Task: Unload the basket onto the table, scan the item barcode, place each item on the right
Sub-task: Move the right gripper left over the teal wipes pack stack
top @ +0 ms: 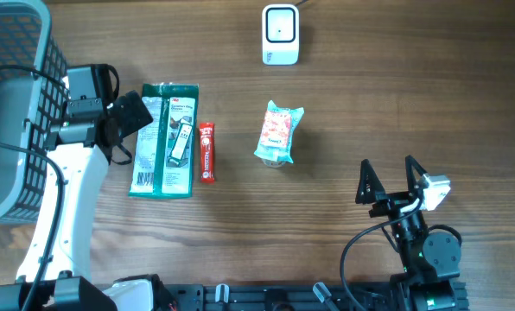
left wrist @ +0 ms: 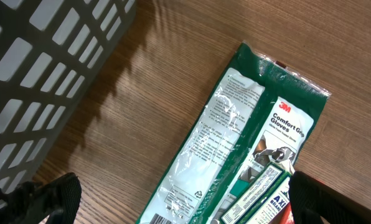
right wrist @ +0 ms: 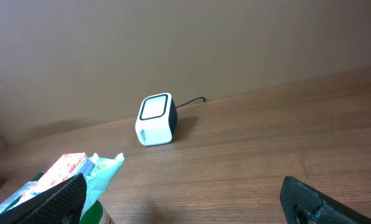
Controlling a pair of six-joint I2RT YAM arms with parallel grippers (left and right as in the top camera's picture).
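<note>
If closing on flat gloves pack (top: 164, 142), frame left, expect slip off glossy film; left gripper (top: 130, 125), right gripper (top: 387, 170) both spread.

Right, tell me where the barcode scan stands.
Done: nothing visible; the green plastic glove pack, slim red bar and pastel snack pouch lie on the wooden table. In hand: the left claw hangs open by the glove pack; the right claw is open, empty. Left: picking an item and showing it to the white cube scanner.
</note>
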